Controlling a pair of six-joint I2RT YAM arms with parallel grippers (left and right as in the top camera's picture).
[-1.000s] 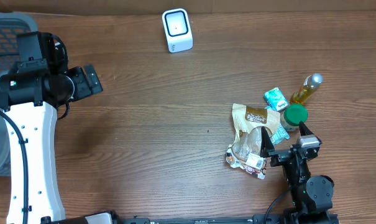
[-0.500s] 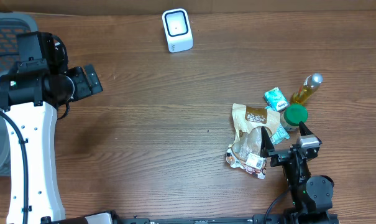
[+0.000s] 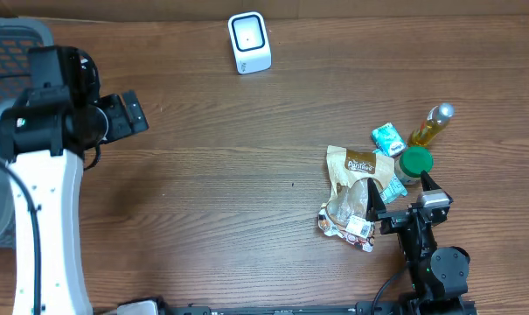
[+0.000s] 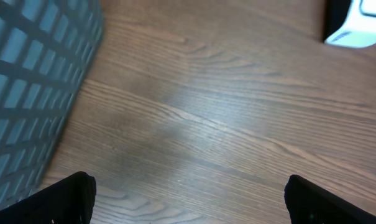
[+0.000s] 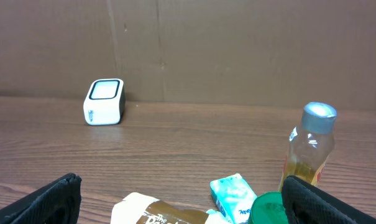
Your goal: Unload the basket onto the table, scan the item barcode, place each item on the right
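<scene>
Picking step, not yet begun — right hand (image 3: 401, 199) wide and empty, the crinkled tan plastic snack bag (image 3: 355, 185) just ahead of it; left hand (image 3: 130, 115) wide too. Next: grasp the bag.

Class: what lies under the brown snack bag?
At the right edge of the brown snack bag, a teal packet pokes out, seemingly tucked beneath. Whatever else lies under the bag is covered.

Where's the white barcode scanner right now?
Overhead view: the white barcode scanner stands alone at the far edge of the table, left of centre, well away from the snack bag and bottle.
</scene>
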